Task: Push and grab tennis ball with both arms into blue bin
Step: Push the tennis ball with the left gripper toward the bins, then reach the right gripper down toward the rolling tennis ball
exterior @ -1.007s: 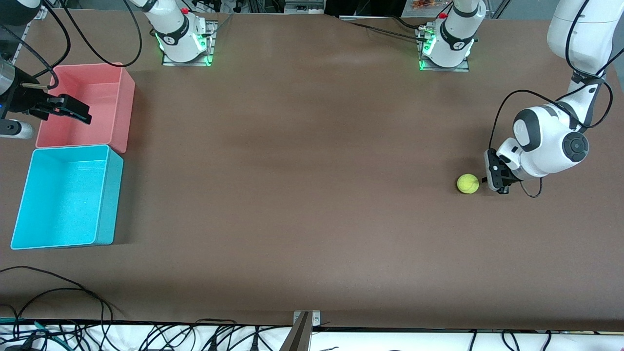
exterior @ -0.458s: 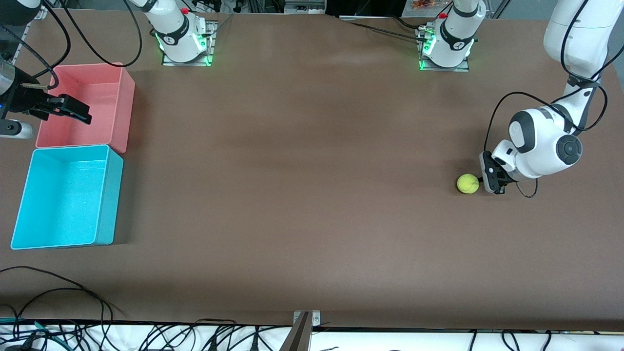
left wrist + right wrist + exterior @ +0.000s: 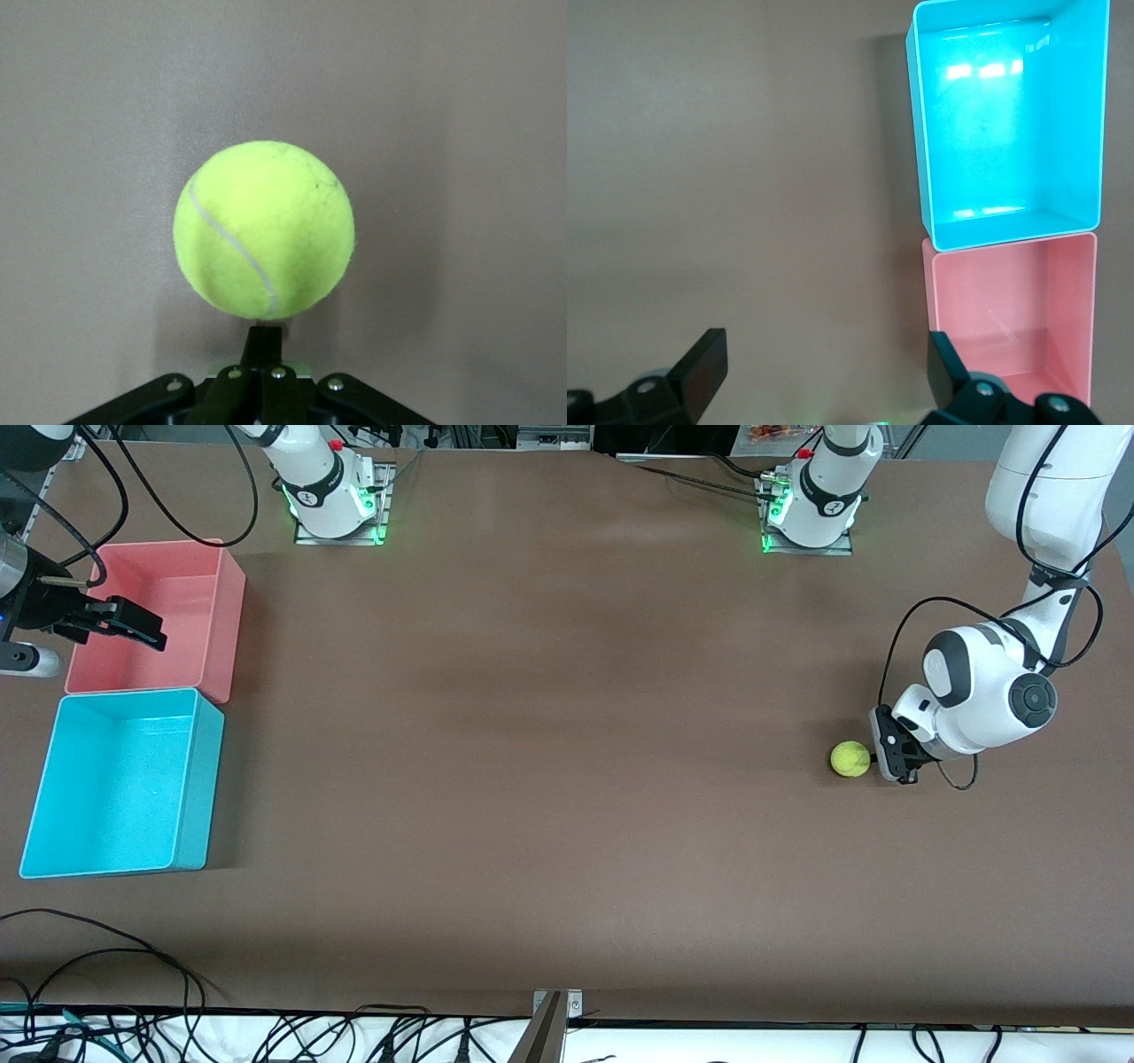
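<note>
The tennis ball [image 3: 850,759] lies on the brown bench [image 3: 549,779] toward the left arm's end, well apart from the blue bin [image 3: 124,784], which stands at the right arm's end just beside a pink bin [image 3: 159,615] and nearer to the front camera than it. The left hand [image 3: 893,751] sits low just beside the ball, its fingers pressed together and holding nothing, their tip at the ball's surface in the left wrist view. The right hand [image 3: 133,627] waits over the pink bin with its fingers [image 3: 700,367] spread wide and nothing between them.
</note>
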`<state>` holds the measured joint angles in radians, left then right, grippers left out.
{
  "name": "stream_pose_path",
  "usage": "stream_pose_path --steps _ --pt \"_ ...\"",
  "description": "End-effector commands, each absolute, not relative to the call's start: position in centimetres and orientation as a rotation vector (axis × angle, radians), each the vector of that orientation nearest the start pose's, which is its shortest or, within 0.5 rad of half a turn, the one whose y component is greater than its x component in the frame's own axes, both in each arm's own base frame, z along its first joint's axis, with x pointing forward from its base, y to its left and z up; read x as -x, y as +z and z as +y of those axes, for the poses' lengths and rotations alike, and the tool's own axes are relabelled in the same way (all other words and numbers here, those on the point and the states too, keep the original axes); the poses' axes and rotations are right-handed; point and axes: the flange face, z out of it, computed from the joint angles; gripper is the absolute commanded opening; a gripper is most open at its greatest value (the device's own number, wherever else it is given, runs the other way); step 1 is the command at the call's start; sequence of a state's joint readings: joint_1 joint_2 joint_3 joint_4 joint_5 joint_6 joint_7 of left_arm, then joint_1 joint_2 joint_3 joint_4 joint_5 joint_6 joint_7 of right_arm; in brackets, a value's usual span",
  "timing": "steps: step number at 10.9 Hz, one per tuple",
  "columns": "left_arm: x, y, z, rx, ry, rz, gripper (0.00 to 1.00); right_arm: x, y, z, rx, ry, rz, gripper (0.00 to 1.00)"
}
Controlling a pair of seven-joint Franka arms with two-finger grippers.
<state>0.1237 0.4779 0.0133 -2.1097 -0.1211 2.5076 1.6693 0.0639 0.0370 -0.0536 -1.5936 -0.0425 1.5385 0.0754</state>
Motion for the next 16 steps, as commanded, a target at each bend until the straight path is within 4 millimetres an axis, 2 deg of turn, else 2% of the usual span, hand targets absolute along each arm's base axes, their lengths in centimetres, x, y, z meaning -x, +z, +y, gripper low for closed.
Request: stream_pose_path --steps 1,2,3,4,5,6,7,11,14,15,16 --pt "-57.1 17.5 7.6 2.471 -0.017 2.107 0.00 -56.0 59.4 0.1 3.171 0.139 0.119 1.00" --pt "-57.3 17.1 6.3 2.513 -0.018 2.071 0.00 -56.0 59.4 0.1 3.171 0.139 0.119 1.00" --pt "-57.7 16.6 4.1 2.567 -0.018 2.009 0.00 -56.0 59.4 0.1 3.171 0.139 0.119 1.00" --pt "-58.7 17.0 0.1 2.614 -0.024 1.935 0.00 -56.0 59.4 0.1 3.171 0.141 0.119 1.00" --pt "-59.0 17.6 -5.8 2.663 -0.040 1.888 0.00 -56.0 59.4 0.1 3.171 0.139 0.119 1.00" --pt "-58.7 17.8 -9.1 2.719 -0.040 1.825 0.00 -56.1 59.3 0.1 3.171 0.144 0.119 1.00" --pt "-58.6 17.9 -10.2 2.733 -0.040 1.805 0.00 -56.1 59.3 0.1 3.171 0.141 0.121 1.00" --pt "-58.8 19.3 -10.3 2.721 -0.071 1.809 0.00 -56.6 58.4 1.1 3.170 0.156 0.094 1.00" --pt "-58.8 19.5 -10.1 2.723 -0.069 1.806 0.13 -57.2 57.6 1.6 3.165 0.163 0.082 1.00" --pt "-58.7 19.5 -10.0 2.724 -0.065 1.808 0.14 -57.6 56.9 3.2 3.166 0.160 0.040 1.00" --pt "-58.7 19.5 -9.8 2.729 -0.059 1.805 0.20 -57.8 56.3 4.0 3.166 0.167 0.018 1.00"
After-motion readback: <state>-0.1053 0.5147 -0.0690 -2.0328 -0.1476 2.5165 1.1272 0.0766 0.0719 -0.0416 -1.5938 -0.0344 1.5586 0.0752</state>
